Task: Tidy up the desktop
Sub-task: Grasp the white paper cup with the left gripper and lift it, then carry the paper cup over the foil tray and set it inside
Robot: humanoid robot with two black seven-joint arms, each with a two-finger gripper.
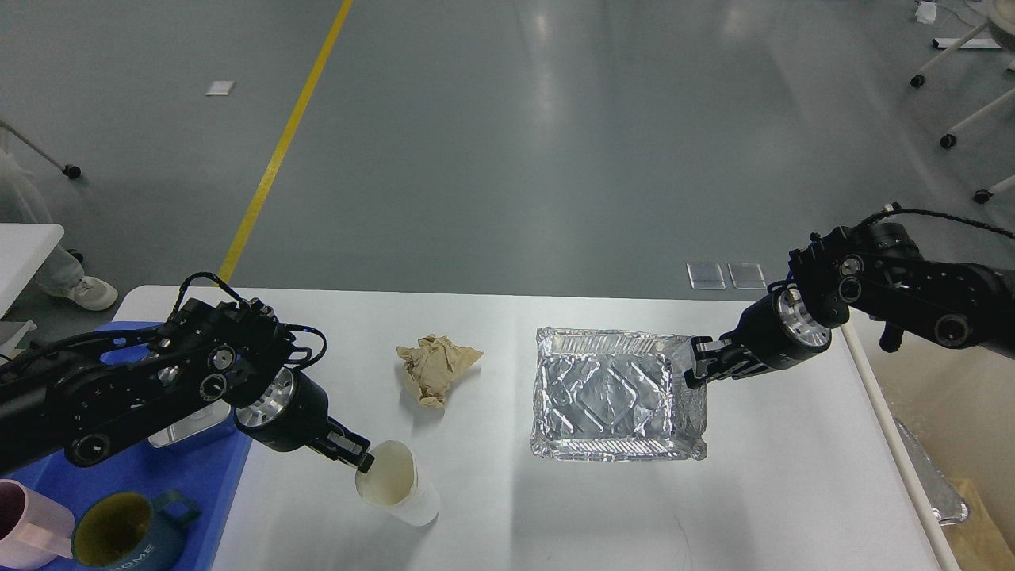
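The white desktop (507, 507) fills the lower view. A white paper cup (394, 484) stands near the front left, tilted. My left gripper (358, 457) is shut on the cup's rim on its left side. A crumpled brown paper (434, 368) lies in the middle. A silver foil tray (615, 394) sits right of centre. My right gripper (693, 366) is shut on the foil tray's right rim near the far corner.
A blue plastic tray (198, 468) sits at the desktop's left edge, holding a dark green mug (127, 530), a pink mug (28, 523) and a silver object (186, 424). A bin with foil (936, 484) stands off the right edge.
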